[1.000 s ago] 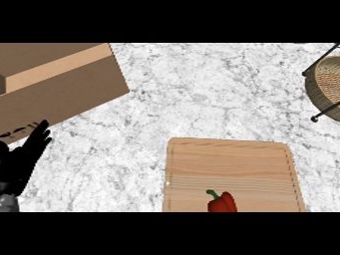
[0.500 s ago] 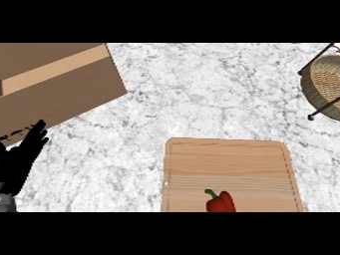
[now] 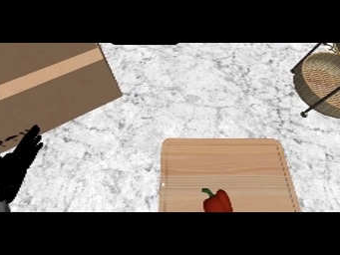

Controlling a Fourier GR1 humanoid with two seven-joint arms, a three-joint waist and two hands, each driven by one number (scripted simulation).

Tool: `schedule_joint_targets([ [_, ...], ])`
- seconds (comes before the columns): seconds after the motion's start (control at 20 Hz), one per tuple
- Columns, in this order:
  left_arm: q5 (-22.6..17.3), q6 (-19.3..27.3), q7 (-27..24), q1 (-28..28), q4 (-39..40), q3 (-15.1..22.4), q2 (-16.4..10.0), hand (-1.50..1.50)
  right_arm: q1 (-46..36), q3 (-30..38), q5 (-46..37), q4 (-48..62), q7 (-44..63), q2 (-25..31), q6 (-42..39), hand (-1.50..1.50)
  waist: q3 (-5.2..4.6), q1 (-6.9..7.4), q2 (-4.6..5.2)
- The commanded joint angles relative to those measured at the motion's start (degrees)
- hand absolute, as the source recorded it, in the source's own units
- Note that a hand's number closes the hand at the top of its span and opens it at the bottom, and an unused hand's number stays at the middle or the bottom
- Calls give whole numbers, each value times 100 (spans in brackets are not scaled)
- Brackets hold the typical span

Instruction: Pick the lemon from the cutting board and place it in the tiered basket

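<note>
A wooden cutting board [image 3: 231,164] lies at the lower middle of the marble counter. On its near edge sits a red pepper [image 3: 217,200] with a green stem; no lemon shows anywhere. The wicker tiered basket [image 3: 328,82] on a dark wire frame stands at the upper right, partly cut off by the view's edge. My left hand [image 3: 7,169] rests open at the lower left, fingers pointing up, far from the board. My right hand is out of view.
A large open cardboard box [image 3: 40,84] fills the upper left, right above my left hand. Bare marble counter [image 3: 202,94] stretches between the box, the board and the basket.
The view has drifted slightly, so the basket sits a little further into the frame. My left hand has barely moved.
</note>
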State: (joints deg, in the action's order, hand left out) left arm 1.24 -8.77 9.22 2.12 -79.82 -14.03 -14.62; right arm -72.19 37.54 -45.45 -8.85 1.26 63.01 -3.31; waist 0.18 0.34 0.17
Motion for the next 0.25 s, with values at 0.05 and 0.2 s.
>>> schedule_joint_targets([
  [0.05,-8,35,-135,302,-94,-33,89,0,674,976,1007,263,-723,676,-686,-150,6,-130,-42],
  [0.2,-120,-53,-20,110,-96,-196,-122,0,1314,1146,1241,387,-1240,1121,-1566,-150,4,-117,-20],
])
